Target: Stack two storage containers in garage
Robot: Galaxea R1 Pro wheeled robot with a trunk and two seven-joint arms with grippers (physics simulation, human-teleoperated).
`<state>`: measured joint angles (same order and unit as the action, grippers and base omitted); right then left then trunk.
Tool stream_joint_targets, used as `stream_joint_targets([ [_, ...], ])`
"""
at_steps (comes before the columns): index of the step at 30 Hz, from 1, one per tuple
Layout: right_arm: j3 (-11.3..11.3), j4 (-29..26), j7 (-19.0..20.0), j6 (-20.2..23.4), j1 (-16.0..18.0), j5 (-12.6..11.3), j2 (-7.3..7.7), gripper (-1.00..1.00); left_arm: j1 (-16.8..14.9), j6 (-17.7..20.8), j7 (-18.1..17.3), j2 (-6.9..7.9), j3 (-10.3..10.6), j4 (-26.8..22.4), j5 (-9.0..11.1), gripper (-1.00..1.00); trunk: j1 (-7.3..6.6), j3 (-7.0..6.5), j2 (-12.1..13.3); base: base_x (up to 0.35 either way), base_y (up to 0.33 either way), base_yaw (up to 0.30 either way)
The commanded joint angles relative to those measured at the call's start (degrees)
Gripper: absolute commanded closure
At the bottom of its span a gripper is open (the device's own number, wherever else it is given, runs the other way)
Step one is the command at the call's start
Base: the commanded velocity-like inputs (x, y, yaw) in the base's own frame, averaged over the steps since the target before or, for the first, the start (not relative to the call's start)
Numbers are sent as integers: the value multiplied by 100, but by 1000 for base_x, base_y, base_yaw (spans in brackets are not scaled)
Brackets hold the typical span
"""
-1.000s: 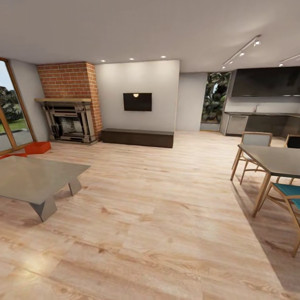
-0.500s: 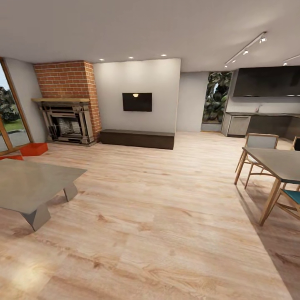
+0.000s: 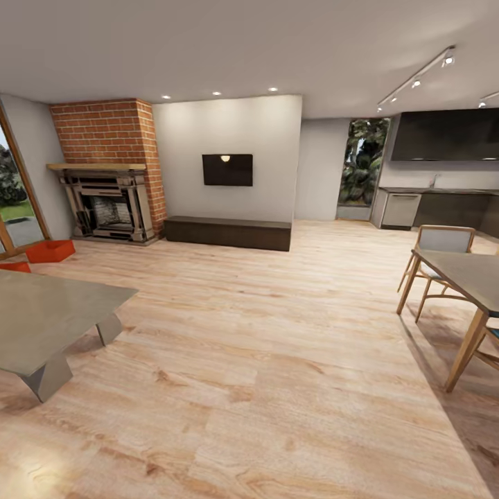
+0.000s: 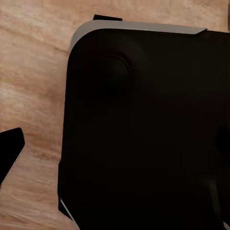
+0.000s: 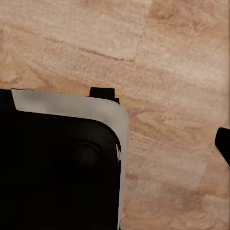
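Two orange-red storage containers sit on the light wood-plank floor of the living room, far left in the head view. One container (image 3: 50,251) lies in front of the brick fireplace. The other container (image 3: 14,267) shows as a sliver behind the grey coffee table. Both are far from me. The left wrist view has one dark fingertip (image 4: 10,152) at its edge over the planks. The right wrist view likewise has a single dark fingertip (image 5: 223,143) at its edge. Neither view shows whether the jaws are open or shut, and nothing is seen held.
A grey coffee table (image 3: 41,312) stands at the near left, a brick fireplace (image 3: 107,208) and a low dark bench (image 3: 229,233) against the far wall. A dining table (image 3: 464,272) with chairs (image 3: 440,242) is on the right. My black base (image 4: 143,129) is below the wrists.
The whole head view has shifted: the camera has moved, so the table, fireplace and containers sit further left in the picture. The containers themselves have not moved.
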<state>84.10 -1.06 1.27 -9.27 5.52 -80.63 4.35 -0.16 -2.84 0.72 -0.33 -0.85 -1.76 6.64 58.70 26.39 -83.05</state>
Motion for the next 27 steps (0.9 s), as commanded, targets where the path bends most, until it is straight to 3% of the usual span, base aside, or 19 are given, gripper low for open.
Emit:
stream_joint_targets([
  [1, 37, -8, 13, -14, 2, -60, 4, -100, -2, -15, 8, -2, -3, 1, 48, -100, 3, 6, -2, 322, 0, 0],
  [27, 41, -8, 13, 7, 2, -57, 4, -100, -2, -22, 8, -1, -3, -1, 48, -100, 3, 6, -2, 322, 0, 0],
])
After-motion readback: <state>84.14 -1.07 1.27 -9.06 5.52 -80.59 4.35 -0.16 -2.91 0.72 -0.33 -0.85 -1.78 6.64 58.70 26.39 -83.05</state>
